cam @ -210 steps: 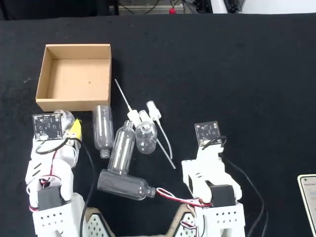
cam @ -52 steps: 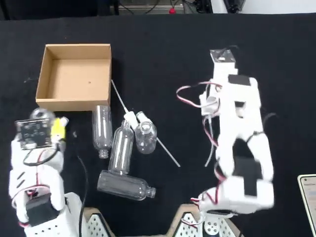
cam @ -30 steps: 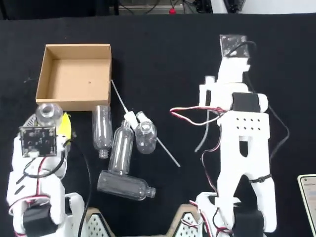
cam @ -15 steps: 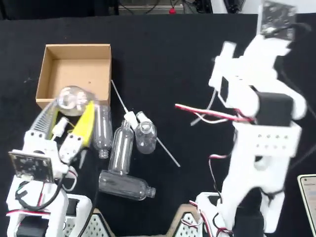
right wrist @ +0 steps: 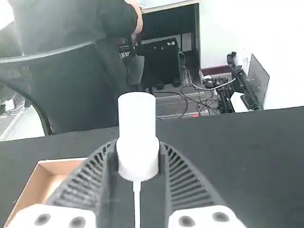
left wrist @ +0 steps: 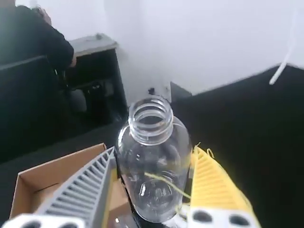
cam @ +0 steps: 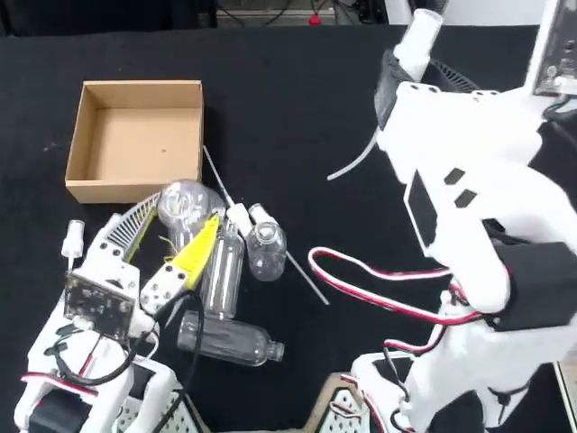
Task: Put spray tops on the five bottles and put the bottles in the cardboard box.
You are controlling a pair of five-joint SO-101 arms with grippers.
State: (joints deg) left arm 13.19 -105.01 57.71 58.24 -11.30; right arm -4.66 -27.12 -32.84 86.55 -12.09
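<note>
Bottle [cam: 183, 198] number one is up off the table, clamped by its body between the grey and yellow fingers of the left gripper [left wrist: 154, 154]. Its open mouth points up above the fingers, and its long axis stands upright across them. Seen from the high view it hangs just off the near edge of the box [cam: 140, 84], which lies at 11 o'clock from it.

At 2 o'clock from the bottle and well apart, the right gripper [right wrist: 137, 147] is closed on a spray top [right wrist: 137, 135]. It pinches the white collar, with the cap poking out beyond the fingertips. The dip tube [cam: 354, 162] trails from under the gripper toward 7 o'clock, so its free end is the part nearest the bottle.

That is what the next move turns on, I'd say. Tube tip and bottle mouth are not lined up, and the tube has to enter the neck before the collar can seat.

Other bottles [cam: 225, 269] lie on their sides, and one stands upright, at 5 o'clock from the held one, uncapped. Loose tops [cam: 240, 215] are among them.
</note>
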